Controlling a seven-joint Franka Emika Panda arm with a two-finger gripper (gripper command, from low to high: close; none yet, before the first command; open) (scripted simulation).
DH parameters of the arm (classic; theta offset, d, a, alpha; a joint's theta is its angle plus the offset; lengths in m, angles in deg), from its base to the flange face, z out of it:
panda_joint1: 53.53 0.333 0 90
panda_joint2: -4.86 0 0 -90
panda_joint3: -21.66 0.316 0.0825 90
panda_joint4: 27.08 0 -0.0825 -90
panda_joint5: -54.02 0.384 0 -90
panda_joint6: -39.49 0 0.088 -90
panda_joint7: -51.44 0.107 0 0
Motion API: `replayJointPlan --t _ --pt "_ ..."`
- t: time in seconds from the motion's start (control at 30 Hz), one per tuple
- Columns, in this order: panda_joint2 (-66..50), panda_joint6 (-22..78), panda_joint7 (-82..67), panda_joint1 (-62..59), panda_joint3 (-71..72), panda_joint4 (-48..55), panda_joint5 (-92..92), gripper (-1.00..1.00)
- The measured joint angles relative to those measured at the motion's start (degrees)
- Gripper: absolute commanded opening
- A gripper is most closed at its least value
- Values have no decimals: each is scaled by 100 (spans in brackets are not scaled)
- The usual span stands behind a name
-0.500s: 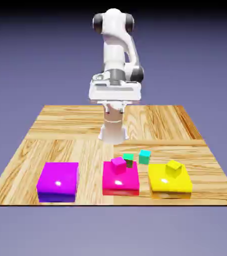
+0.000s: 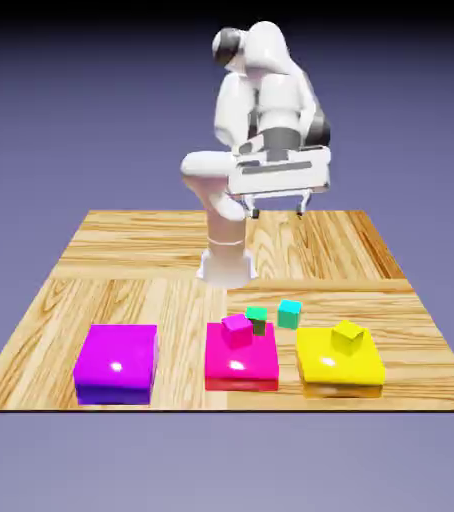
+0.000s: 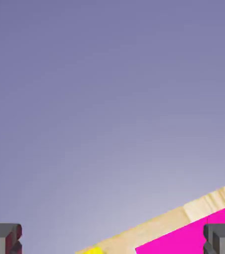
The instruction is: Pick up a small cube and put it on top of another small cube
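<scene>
Two open fingers [image 2: 278, 210] hang high over the worktop [image 2: 151, 250] in the exterior view, gripping nothing. The turquoise cube [image 2: 289, 314] sits on the wood, between the magenta block [image 2: 241, 370] and the yellow block [image 2: 339, 365] but farther back; the yellow cube [image 2: 348, 336] rests on the yellow block. The hand view shows the fingers wide apart, mostly backdrop, and a corner of worktop.

Table [image 2: 181, 300] bears 3 blocks [image 2: 117, 345], 4 cubes [image 2: 289, 315] (turquoise, green [image 2: 257, 314], magenta, yellow).
</scene>
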Motion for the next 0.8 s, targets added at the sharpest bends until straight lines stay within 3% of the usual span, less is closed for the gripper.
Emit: replayJointPlan --t 0.8 --pt "1582 3287 5722 -2112 4984 581 2583 0"
